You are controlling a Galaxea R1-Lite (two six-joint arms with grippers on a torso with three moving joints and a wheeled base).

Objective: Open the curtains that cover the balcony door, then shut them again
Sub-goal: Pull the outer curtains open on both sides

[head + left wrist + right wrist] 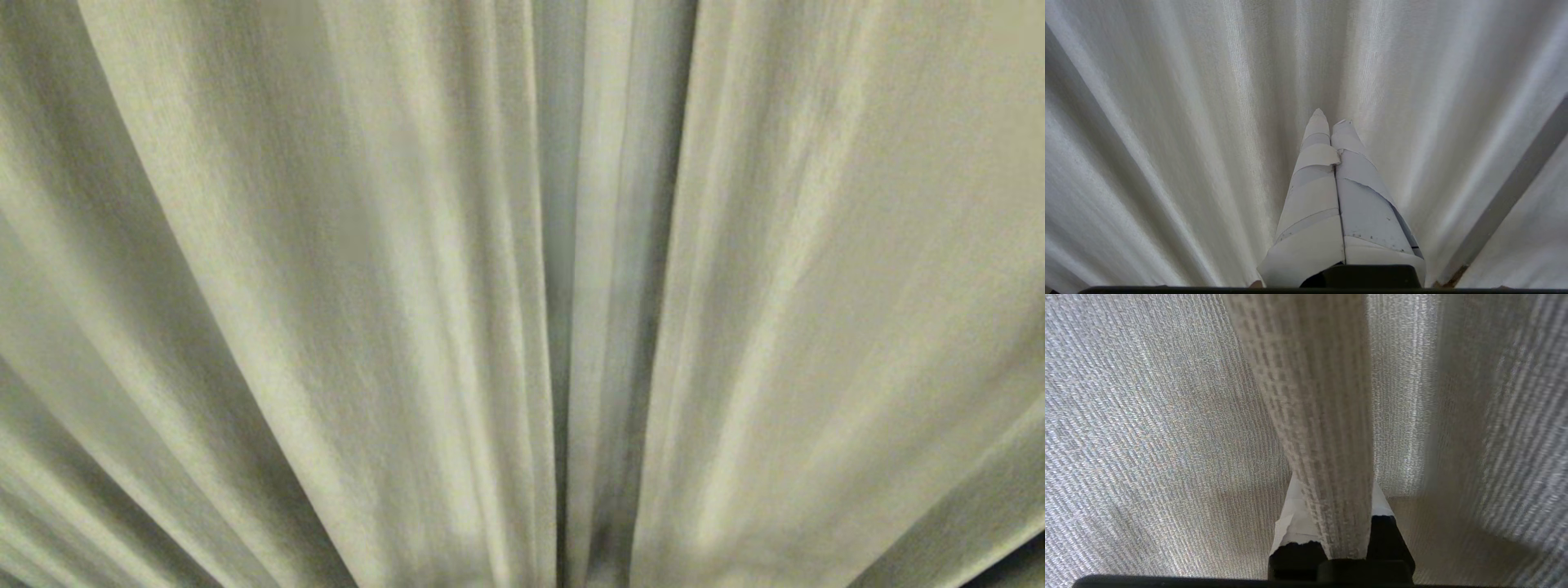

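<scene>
Gripping a vertical fold of the curtains (pixel 1327 416), the right gripper (pixel 1333 510) is clenched; left gripper (pixel 1329 116) closed, empty.

Our head camera faces the curtains (pixel 408 286) close up, our wrist cameras look along each gripper, nearer still, all three share that fabric.

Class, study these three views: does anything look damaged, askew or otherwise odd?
Yes. The white wrapping on the left end effector is torn and peeling, with ragged edges along its fingers. The curtains hang in ordinary folds; one fold sits between the right end effector's fingers.
</scene>
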